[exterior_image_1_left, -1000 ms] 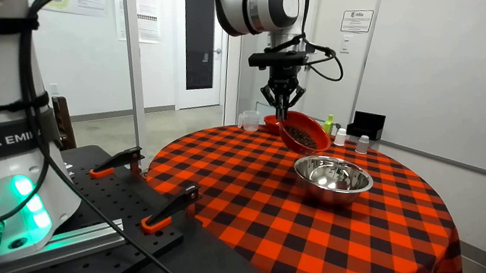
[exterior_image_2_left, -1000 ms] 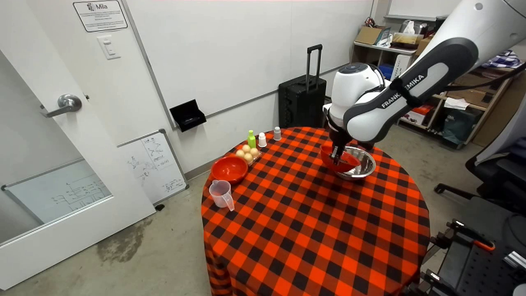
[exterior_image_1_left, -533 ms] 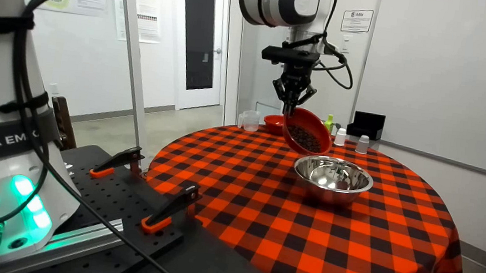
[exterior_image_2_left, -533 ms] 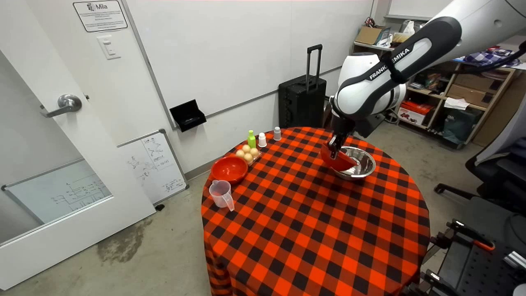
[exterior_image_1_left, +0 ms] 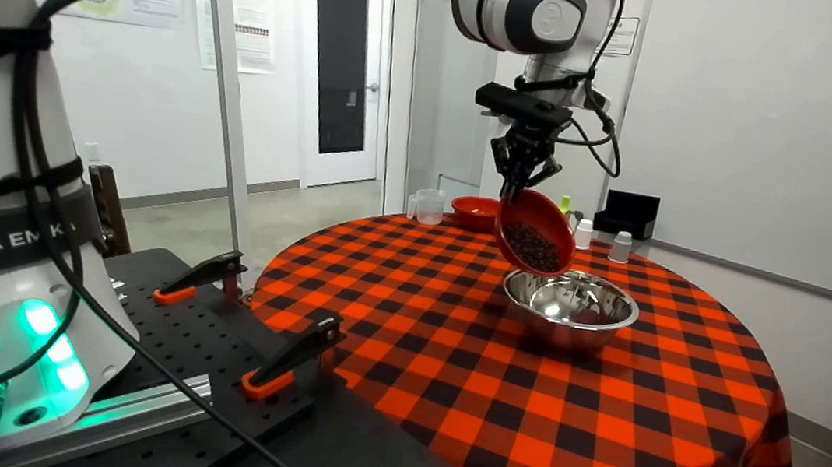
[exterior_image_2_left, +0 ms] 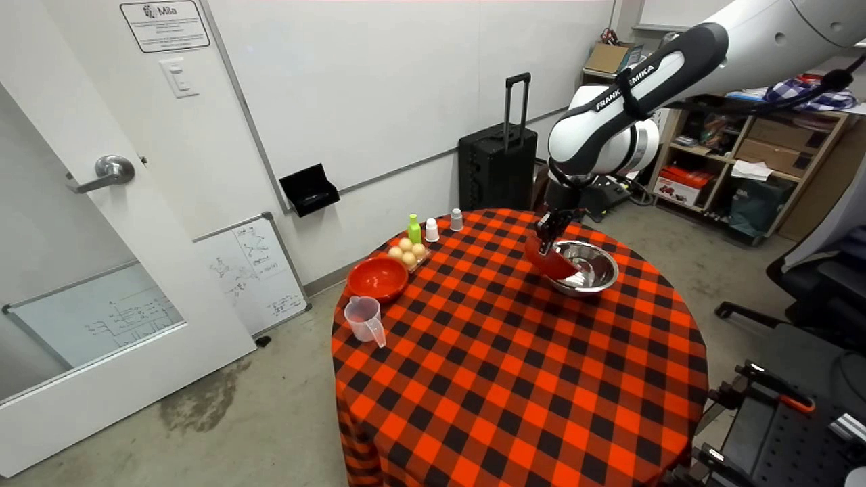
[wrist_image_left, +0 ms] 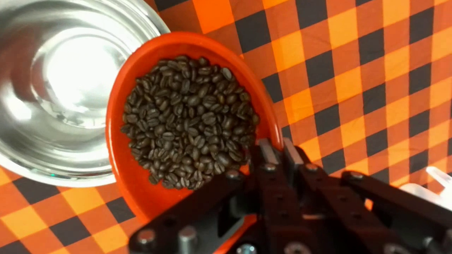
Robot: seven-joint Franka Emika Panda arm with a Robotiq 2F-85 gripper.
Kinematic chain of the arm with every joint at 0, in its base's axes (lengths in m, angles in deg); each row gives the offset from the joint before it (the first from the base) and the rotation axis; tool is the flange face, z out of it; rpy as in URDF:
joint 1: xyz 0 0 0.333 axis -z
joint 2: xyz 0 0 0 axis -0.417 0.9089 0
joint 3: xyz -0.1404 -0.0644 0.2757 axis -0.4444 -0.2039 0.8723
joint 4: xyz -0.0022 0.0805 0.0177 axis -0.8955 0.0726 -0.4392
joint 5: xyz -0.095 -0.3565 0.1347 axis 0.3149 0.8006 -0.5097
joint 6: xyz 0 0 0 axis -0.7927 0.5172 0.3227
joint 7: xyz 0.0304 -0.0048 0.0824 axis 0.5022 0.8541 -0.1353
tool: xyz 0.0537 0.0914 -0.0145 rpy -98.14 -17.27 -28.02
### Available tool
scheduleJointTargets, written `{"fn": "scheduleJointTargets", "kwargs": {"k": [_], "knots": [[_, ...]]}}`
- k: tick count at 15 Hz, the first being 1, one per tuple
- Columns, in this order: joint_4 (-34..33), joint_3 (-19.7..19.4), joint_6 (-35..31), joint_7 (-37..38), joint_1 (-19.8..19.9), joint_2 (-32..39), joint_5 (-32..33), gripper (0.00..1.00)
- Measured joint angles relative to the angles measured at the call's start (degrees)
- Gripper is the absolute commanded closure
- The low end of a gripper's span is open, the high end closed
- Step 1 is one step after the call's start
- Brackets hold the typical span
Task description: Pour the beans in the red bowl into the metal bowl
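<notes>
My gripper (exterior_image_1_left: 511,188) is shut on the rim of the deep-red bowl (exterior_image_1_left: 533,206). The wrist view shows both fingertips (wrist_image_left: 279,148) on either side of the red bowl's (wrist_image_left: 139,192) rim. The bowl is tilted, and its lower edge overlaps the near-side rim of the metal bowl (wrist_image_left: 84,67) in the wrist view. The dark beans (wrist_image_left: 190,123) lie in the red bowl, also visible in an exterior view (exterior_image_1_left: 536,249). The shiny metal bowl (exterior_image_1_left: 569,333) stands upright on the table; its visible inside shows only reflections. In an exterior view the red bowl (exterior_image_2_left: 551,262) hangs beside and partly over the metal bowl (exterior_image_2_left: 603,262).
A brighter orange-red bowl (exterior_image_2_left: 377,279) and a clear measuring cup (exterior_image_2_left: 364,316) stand at the table's edge. Several egg-like balls (exterior_image_2_left: 406,252), a green bottle (exterior_image_2_left: 414,230), a white cup (exterior_image_2_left: 431,230) and a grey cup (exterior_image_2_left: 457,220) stand near them. A checkered cloth (exterior_image_2_left: 514,379) covers the table.
The arm and gripper have shifted and leaned over, carrying the red bowl slightly along. The red bowl is tilted more steeply. The beans have slid toward its lower side. The metal bowl has not moved.
</notes>
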Motion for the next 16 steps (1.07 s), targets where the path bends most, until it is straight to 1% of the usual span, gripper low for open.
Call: {"fn": "scheduleJointTargets", "kwargs": {"k": [5,8,12,16], "knots": [[-4.04,3.01,4.98,-6.34,5.42,2.69,-11.68,0.98],[-5.12,3.75,7.20,-9.51,8.12,3.51,-18.34,0.98],[-5.21,3.48,8.21,-12.66,9.93,3.85,-25.77,0.98],[-5.21,2.47,8.29,-14.67,9.99,4.36,-30.57,0.98]]}}
